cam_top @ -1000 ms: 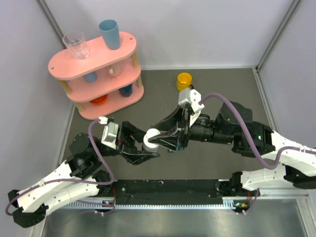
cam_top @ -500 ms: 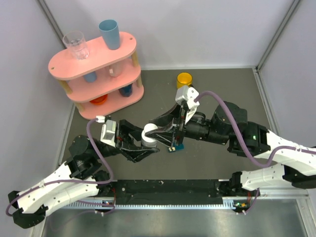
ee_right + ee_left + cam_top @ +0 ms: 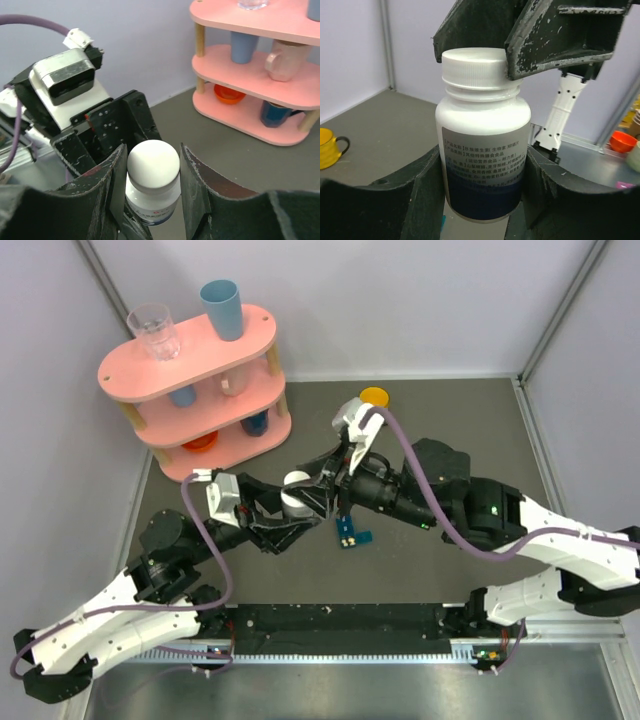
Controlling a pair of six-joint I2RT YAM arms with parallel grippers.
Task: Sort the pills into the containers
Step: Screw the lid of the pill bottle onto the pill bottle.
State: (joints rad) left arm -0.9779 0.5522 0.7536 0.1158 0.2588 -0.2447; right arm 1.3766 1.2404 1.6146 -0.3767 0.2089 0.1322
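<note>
The white pill bottle [image 3: 481,120] is clamped around its labelled body by the left claw [image 3: 482,170], which is set partway open to the bottle's width. The bottle's cap [image 3: 473,64] is pinched in the narrowly set right claw [image 3: 152,162]. The dark-teal pill box [image 3: 350,532] lies on the counter [image 3: 450,420] just beneath the right arm. It is partly hidden, so its long axis cannot be told.

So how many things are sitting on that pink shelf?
6: a clear glass and a teal cup on top; a blue cup and a pink mug in the middle; an orange bowl and a dark blue mug at the bottom. More could be hidden.
</note>
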